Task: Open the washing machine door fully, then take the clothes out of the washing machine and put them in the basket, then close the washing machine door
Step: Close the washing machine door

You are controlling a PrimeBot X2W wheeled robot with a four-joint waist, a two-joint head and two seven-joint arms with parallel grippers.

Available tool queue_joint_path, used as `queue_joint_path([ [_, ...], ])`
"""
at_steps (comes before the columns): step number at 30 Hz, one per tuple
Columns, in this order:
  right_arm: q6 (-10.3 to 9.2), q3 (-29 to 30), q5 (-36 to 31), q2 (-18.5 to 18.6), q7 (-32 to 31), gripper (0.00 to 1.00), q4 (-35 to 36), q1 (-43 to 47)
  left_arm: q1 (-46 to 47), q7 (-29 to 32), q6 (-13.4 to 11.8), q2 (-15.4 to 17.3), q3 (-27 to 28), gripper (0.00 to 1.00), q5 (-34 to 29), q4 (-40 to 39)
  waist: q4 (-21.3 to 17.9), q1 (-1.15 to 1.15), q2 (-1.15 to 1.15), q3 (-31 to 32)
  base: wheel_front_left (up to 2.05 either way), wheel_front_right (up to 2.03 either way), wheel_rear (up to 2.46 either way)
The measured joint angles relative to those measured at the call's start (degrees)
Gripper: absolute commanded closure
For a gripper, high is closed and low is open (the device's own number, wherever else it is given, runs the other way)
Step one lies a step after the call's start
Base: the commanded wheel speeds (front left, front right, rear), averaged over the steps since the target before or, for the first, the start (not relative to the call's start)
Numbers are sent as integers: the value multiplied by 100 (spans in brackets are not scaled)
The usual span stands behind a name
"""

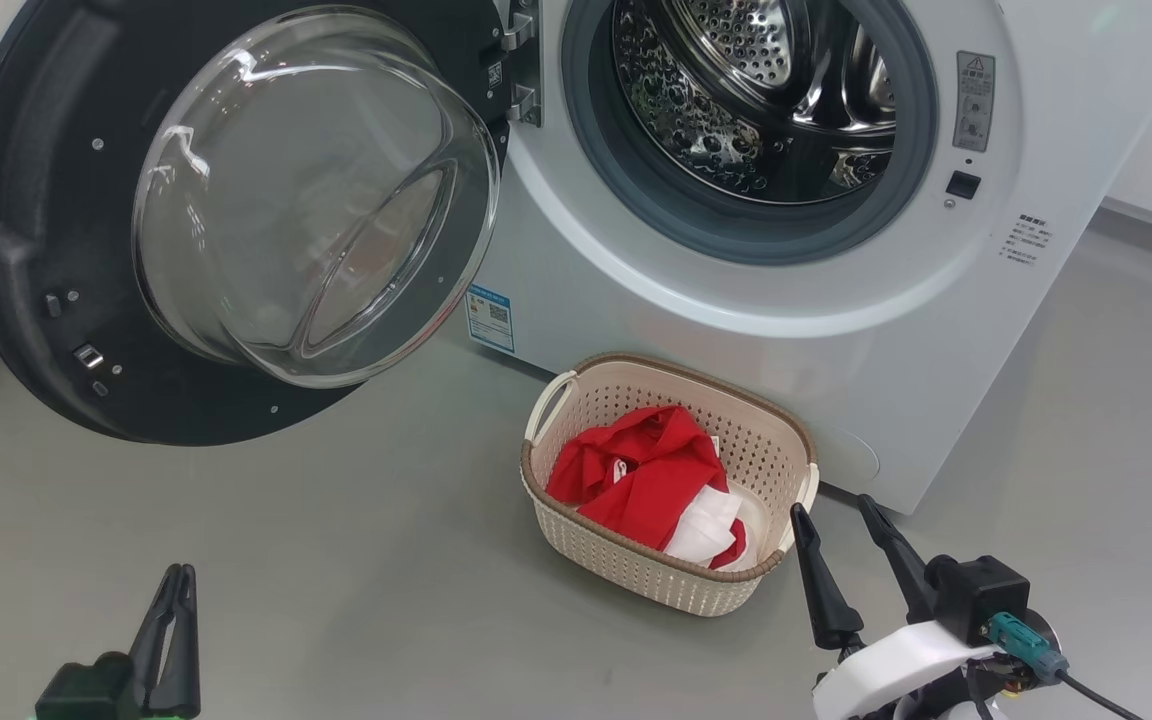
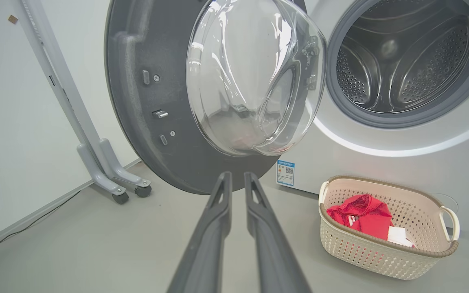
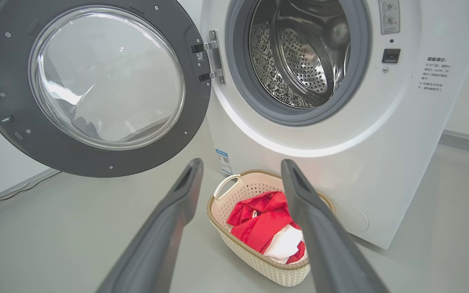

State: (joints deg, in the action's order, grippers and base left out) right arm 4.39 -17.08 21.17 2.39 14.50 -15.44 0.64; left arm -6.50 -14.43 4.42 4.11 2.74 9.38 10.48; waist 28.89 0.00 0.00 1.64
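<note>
One washing machine (image 1: 736, 330), its one washing machine door (image 1: 26, 250) swung wide open. One basket (image 1: 616, 572) on the floor (image 1: 336, 560) just before it holds one heap of clothes (image 1: 646, 475). Two pincers hover empty: left pincer (image 1: 176, 572) almost pressed together, right pincer (image 1: 831, 505) spread

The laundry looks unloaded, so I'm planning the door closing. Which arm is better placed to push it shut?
Left. The left gripper sits below the washing machine door, which hangs open on the robot's left, and its wrist view aims at the door's lower rim. The right gripper hovers by the basket, farther away.
</note>
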Motion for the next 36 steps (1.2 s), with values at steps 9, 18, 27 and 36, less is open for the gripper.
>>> queue_joint_path([
  [9,-19,-2,0,-1,0,0,33,0,1,0,41,-4,74,100,5,-76,13,0,0,-57,0,0,0],
  [18,-103,7,-60,2,0,0,96,-4,112,0,112,113,375,100,315,-271,30,0,0,-306,0,0,0],
  [27,-157,-80,-291,42,0,0,104,-122,609,-1,194,924,1046,100,598,-492,19,0,0,-669,0,0,0],
  [36,-198,-182,-519,162,-7,0,107,-514,1366,8,244,1645,1733,100,1290,-307,-122,0,0,-1146,0,0,0],
])
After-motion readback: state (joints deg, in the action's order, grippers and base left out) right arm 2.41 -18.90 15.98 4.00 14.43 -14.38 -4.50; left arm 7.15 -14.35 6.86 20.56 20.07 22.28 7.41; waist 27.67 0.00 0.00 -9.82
